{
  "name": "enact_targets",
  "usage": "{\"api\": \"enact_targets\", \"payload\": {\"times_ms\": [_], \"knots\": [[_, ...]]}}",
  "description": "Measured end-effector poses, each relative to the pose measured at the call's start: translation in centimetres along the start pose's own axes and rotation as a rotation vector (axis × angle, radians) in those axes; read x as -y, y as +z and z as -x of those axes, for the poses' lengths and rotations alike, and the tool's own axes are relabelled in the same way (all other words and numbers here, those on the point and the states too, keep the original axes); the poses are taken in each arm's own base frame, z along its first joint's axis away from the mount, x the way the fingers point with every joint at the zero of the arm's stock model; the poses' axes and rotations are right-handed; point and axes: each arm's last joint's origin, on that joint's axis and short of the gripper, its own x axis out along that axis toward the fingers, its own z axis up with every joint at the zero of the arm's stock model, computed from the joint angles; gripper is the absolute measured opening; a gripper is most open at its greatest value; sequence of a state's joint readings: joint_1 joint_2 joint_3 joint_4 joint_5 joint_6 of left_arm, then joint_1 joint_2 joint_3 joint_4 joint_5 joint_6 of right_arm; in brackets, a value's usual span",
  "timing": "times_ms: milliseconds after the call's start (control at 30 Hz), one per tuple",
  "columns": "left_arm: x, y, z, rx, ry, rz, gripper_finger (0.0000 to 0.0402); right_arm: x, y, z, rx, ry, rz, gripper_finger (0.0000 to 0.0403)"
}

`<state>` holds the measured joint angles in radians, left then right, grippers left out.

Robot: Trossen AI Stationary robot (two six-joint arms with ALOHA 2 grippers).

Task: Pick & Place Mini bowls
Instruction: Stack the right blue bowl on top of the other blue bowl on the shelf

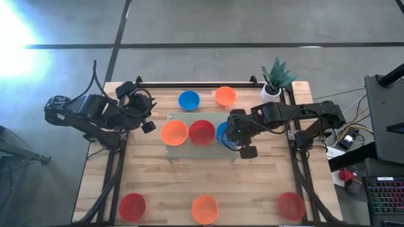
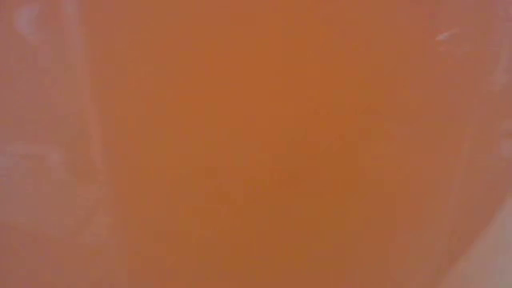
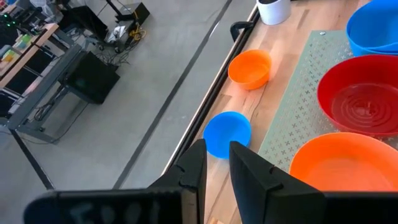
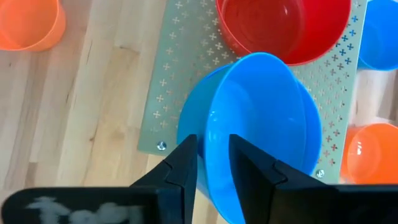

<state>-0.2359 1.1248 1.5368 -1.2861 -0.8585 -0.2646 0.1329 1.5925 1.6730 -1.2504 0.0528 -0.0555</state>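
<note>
A pale green mat point(image 1: 214, 151) lies mid-table with an orange bowl point(image 1: 174, 132) and a red bowl point(image 1: 202, 132) resting on it. My right gripper point(image 1: 238, 140) is shut on a blue bowl point(image 4: 261, 118) over the mat's right end point(image 4: 180, 81). A blue bowl point(image 1: 189, 99) and an orange bowl point(image 1: 225, 96) sit on the wood at the far side. Two red bowls point(image 1: 132, 205) point(image 1: 291, 205) and an orange bowl point(image 1: 204, 209) sit along the near edge. My left gripper point(image 3: 217, 165) is partly open and empty at the table's left, near the orange bowl point(image 3: 342, 168). My right gripper pinches the blue bowl's rim point(image 4: 213, 140) on the side nearest the gripper, one finger point(image 4: 183, 165) outside the wall and one finger point(image 4: 249, 168) inside. The fingers come from above. The bowl is tilted, its opening turned toward the gripper, over the mat; whether it touches the mat I cannot tell.
A white pot with a green plant point(image 1: 273, 85) stands at the far right corner. A black rail point(image 1: 196, 84) runs along the far edge. The low view is filled by an orange bowl point(image 2: 256, 144) close in front of it. Bare wood point(image 1: 189, 180) lies between the mat and the near bowls.
</note>
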Motion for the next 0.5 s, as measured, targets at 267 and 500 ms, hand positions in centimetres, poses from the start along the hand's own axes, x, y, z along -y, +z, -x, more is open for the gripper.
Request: {"api": "enact_targets", "payload": {"times_ms": [267, 500], "knots": [[0.0, 0.0, 0.0, 0.0, 0.0, -0.001, 0.0064, -0.01, 0.04, 0.0, 0.005, 0.004, 0.0, 0.0033], [0.0, 0.0, 0.0, 0.0, 0.0, -0.003, 0.0064, -0.02, 0.12, 0.0, 0.013, 0.008, 0.0, 0.0009]]}}
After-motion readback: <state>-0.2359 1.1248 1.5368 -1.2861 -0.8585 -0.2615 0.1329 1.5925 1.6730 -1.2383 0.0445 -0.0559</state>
